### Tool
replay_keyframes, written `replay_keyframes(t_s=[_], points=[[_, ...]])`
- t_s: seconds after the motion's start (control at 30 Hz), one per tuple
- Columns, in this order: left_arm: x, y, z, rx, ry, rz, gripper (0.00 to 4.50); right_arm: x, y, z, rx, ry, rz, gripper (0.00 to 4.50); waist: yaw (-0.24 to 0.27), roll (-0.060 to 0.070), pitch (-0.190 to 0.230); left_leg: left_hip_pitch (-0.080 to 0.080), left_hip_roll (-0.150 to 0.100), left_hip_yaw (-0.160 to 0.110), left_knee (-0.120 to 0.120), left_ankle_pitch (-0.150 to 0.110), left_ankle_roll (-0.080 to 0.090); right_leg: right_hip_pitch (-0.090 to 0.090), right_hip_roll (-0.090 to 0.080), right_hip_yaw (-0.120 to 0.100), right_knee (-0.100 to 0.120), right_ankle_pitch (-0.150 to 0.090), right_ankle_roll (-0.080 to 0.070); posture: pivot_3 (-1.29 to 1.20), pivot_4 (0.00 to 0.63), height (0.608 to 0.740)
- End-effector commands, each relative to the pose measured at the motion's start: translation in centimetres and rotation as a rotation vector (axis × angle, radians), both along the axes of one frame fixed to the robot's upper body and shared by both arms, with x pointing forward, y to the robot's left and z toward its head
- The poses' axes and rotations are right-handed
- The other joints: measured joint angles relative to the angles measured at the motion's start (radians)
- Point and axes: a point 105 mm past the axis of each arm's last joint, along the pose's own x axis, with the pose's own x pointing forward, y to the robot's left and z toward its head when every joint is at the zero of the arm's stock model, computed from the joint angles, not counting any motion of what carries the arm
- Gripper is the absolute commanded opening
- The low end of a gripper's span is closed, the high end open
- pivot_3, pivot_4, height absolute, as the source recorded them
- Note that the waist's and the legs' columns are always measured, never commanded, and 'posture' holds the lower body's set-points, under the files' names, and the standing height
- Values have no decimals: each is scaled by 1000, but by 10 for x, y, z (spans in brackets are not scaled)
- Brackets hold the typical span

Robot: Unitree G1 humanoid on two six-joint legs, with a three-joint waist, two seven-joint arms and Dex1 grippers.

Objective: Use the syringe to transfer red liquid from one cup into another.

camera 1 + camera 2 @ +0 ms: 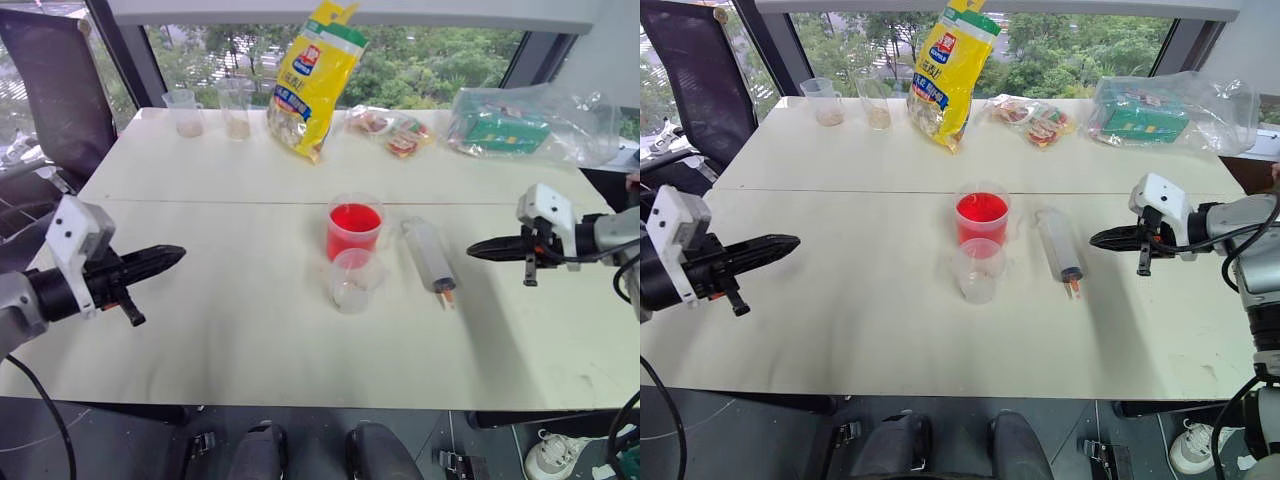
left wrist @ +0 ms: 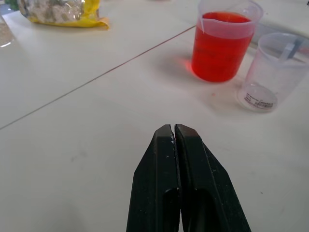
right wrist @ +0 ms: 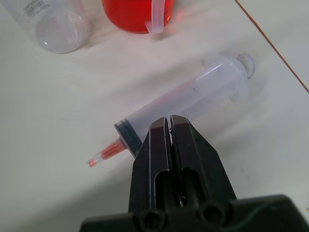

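Observation:
The handled cup (image 1: 354,230) holding red liquid (image 1: 355,218) stands mid-table, with the small clear empty cup (image 1: 353,280) just in front of it, touching or nearly so. To their right the syringe (image 1: 429,255) lies flat on the table, orange tip (image 1: 448,296) toward the near edge. My right gripper (image 1: 472,252) hovers shut and empty to the right of the syringe, pointing at it; in the right wrist view its fingers (image 3: 166,145) hang above the barrel (image 3: 193,101). My left gripper (image 1: 180,254) is shut and empty, far left of the cups, pointing toward them.
At the table's far edge stand two beige-tinted clear cups (image 1: 185,113) (image 1: 236,110), a yellow snack bag (image 1: 312,80), small snack packets (image 1: 392,130) and a clear bag with a green box (image 1: 520,125). A dark chair (image 1: 55,85) stands at the far left corner.

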Motion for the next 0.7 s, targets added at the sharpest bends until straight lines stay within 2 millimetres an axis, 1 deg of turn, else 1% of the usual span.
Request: replay_keyframes(t_s=[0.03, 0.13, 0.23, 0.4, 0.7], points=[[-1, -2, 7, 4, -26, -12, 65, -4, -5, 21, -18, -53, -5, 0, 0, 0, 0, 0, 0, 0, 0, 0, 0, 0, 0, 0, 0, 0, 0, 0, 150, 740], [4, -3, 10, -12, -45, -4, 65, -6, -6, 22, -25, -50, -9, 0, 0, 0, 0, 0, 0, 0, 0, 0, 0, 0, 0, 0, 0, 0, 0, 0, 150, 740], [2, -8, 11, -23, -36, -28, 65, -10, -3, 22, -20, -41, 1, 0, 0, 0, 0, 0, 0, 0, 0, 0, 0, 0, 0, 0, 0, 0, 0, 0, 150, 740], [3, -10, 6, -11, -30, -37, 65, -12, 4, 24, -21, -40, 31, 0, -1, 0, 0, 0, 0, 0, 0, 0, 0, 0, 0, 0, 0, 0, 0, 0, 150, 740], [4, -13, 3, -4, -34, -49, 65, -11, 5, 24, -32, -52, 33, 0, 0, 0, 0, 0, 0, 0, 0, 0, 0, 0, 0, 0, 0, 0, 0, 0, 150, 740]])
